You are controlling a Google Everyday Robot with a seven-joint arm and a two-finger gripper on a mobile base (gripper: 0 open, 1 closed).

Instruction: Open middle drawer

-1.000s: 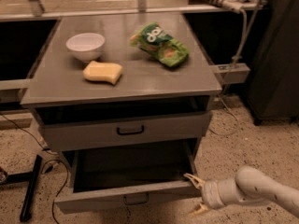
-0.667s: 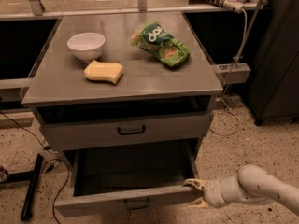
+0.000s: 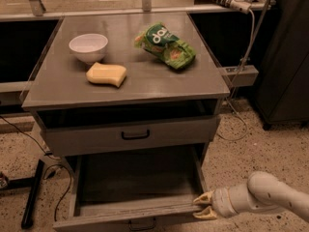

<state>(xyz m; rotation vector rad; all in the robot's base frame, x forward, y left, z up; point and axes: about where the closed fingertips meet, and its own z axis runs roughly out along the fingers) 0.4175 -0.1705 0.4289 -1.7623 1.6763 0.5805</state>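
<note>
The middle drawer (image 3: 125,214) has slid further out toward 6 o'clock (well open). The gripper (image 3: 204,205) sits at 5 o'clock beside the drawer's right front corner, fingers closed on its edge. The pull looks complete; next, let go and back away clear.

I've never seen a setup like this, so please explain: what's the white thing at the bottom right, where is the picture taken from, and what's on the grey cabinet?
The white tube is a robot's arm. Its end effector, two tan fingers closed, sits at the front right corner of a pulled-out grey flat-fronted drawer, apparently gripping its edge. The camera looks down from in front. On the grey cabinet top lie a white round bowl, a yellow sponge-like block and a green snack bag. The grey drawer above, with a black bar handle, is shut.
</note>
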